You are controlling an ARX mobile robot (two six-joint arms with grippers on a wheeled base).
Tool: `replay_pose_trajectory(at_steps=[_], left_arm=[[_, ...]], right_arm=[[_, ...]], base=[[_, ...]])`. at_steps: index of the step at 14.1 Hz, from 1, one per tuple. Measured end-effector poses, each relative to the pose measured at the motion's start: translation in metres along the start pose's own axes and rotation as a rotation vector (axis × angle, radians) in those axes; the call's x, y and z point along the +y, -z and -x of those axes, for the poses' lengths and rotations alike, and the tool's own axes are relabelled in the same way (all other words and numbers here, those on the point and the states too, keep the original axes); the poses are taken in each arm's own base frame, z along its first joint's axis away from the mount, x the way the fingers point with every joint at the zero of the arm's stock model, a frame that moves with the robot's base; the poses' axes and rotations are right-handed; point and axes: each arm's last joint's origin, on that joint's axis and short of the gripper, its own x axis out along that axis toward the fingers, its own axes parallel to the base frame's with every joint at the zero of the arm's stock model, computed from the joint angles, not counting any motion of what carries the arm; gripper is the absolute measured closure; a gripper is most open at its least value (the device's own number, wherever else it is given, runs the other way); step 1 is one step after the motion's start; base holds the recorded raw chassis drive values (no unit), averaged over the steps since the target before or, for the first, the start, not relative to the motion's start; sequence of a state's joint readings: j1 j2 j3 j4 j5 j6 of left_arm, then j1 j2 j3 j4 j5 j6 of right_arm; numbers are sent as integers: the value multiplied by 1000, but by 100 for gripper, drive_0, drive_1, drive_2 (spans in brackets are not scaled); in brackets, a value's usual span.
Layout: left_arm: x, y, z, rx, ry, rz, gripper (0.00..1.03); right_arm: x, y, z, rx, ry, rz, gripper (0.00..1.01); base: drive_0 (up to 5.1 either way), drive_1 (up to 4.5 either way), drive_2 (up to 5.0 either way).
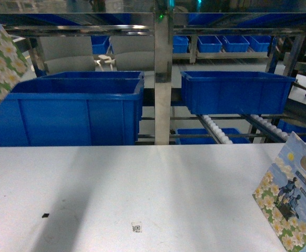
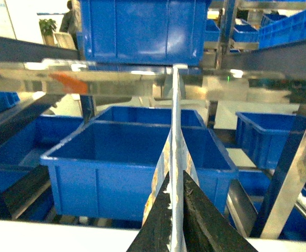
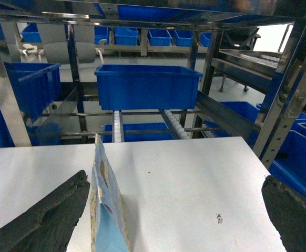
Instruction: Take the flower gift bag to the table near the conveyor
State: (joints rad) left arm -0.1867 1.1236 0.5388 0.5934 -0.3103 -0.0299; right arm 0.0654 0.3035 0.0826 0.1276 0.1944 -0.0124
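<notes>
The left claw pinches a flat flower-printed paper gift bag aloft, left of the steel roller conveyor; lowering it onto the white matte bench looks next. The right claw hangs spread beside another floral bag standing there. Blue plastic bins line the conveyor.

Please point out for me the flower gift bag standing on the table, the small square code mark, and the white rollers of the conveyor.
Flower-printed paper gift bag [image 1: 288,199], head view, on its printed front face.
Tiny black square code mark [image 1: 136,227], head view, on its middle.
Small white conveyor rollers [image 1: 216,130], head view, on the sloping lane under the right blue bin.
</notes>
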Motion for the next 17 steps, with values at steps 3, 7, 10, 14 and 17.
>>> replay_pose_trajectory(at_steps=[3,7,10,14,17], left_arm=[[2,25,-8,29,-23,40,100],[4,72,-24,129,-45,35,100],[6,86,-31,149,-61,31,100],[9,111,-32,198,-51,39,100],[16,127,-26,222,-57,40,100]], right_arm=[[0,0,0,0,0,0,3],[0,0,0,0,0,0,3],[0,0,0,0,0,0,3],[0,0,0,0,0,0,3],[0,0,0,0,0,0,3]], base=[[0,0,0],[0,0,0],[0,0,0],[0,0,0],[0,0,0]])
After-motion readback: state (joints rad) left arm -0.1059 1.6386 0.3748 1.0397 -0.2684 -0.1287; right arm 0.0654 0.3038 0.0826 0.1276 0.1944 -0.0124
